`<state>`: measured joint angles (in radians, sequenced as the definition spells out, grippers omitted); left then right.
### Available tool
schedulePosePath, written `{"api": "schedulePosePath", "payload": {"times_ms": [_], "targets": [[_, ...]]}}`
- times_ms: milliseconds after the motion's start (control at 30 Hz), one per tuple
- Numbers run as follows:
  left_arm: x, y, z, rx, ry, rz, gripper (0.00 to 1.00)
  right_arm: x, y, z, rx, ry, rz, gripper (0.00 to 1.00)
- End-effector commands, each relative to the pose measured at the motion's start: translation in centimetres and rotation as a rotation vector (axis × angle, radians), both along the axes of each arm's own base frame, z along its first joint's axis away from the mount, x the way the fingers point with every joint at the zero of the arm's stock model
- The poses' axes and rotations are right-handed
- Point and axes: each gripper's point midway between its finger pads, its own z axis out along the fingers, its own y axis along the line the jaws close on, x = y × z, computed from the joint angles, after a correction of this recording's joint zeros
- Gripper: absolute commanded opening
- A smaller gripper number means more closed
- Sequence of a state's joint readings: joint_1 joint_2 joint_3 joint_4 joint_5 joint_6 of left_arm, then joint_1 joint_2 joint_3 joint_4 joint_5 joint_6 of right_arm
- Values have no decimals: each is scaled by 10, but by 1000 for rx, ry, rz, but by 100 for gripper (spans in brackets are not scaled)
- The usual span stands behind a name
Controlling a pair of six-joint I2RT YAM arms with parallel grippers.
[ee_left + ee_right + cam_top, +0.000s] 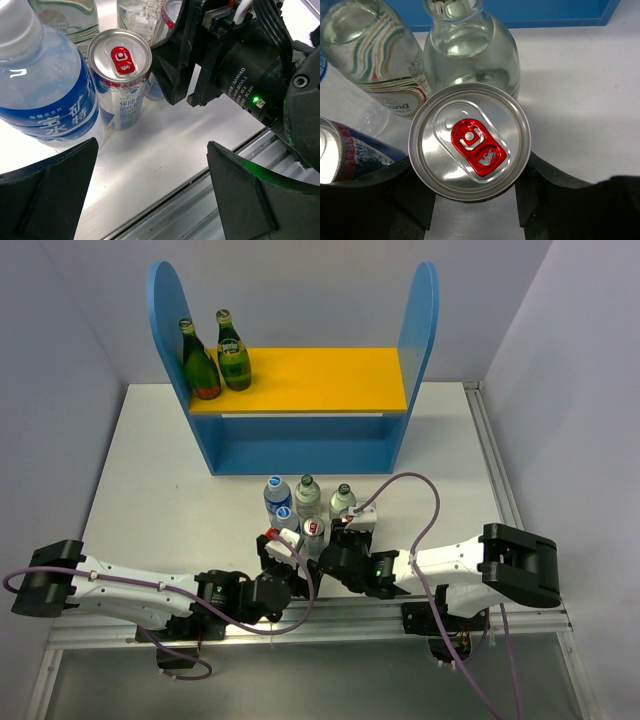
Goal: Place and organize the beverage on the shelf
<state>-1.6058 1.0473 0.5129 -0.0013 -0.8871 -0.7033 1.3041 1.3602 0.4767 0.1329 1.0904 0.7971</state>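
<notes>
The blue shelf (300,445) stands at the far edge of the table (150,470), its yellow-orange board (330,375) open to the right of two green bottles (234,358), while among crowded clear bottles (307,495) the right gripper (472,190) clasps a red-tabbed can (470,140) and the left gripper (152,150) gapes wide.

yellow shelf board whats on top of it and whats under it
Two green glass bottles stand at the left end of the yellow board; the rest of it is bare. Beneath, only a blue panel shows; the board covers that space.
</notes>
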Motion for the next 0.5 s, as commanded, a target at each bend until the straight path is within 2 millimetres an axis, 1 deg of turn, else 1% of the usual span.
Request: {"api": "schedulePosePath", "payload": {"times_ms": [0, 33, 67, 100, 133, 167, 200, 233, 267, 300, 333, 367, 433, 467], "targets": [[-2, -14, 5, -45, 10, -12, 97, 10, -4, 25, 102, -79, -90, 31], [-2, -16, 8, -49, 9, -9, 97, 10, -3, 26, 99, -75, -83, 19], [-2, -17, 9, -47, 8, -10, 97, 10, -3, 30, 109, -72, -87, 0], [-2, -17, 8, -48, 9, -7, 97, 8, -9, 28, 75, -58, -93, 0], [-2, -16, 9, -51, 10, -5, 97, 7, -6, 34, 102, -57, -100, 0], [-2, -16, 9, -54, 11, -6, 97, 6, -9, 41, 118, -58, -104, 0], [-2, -16, 10, -64, 14, -7, 97, 2, -16, 42, 87, -54, -105, 0], [-2, -14, 9, -67, 18, -4, 97, -2, -15, 58, 139, -70, -101, 0], [-3, -14, 9, -68, 20, -7, 97, -5, -18, 66, 150, -78, -100, 0], [-3, -13, 8, -69, 20, -5, 98, -9, -25, 76, 120, -82, -101, 0], [-2, -12, 9, -71, 20, -2, 98, -15, -28, 95, 180, -109, -104, 0], [-2, -12, 8, -70, 19, -2, 98, -17, -31, 107, 190, -120, -106, 0], [-1, -13, 9, -64, 10, -6, 98, -21, -42, 142, 194, -147, -99, 0], [-2, -15, 11, -75, 8, -9, 98, -20, -46, 156, 183, -166, -101, 0]]}}
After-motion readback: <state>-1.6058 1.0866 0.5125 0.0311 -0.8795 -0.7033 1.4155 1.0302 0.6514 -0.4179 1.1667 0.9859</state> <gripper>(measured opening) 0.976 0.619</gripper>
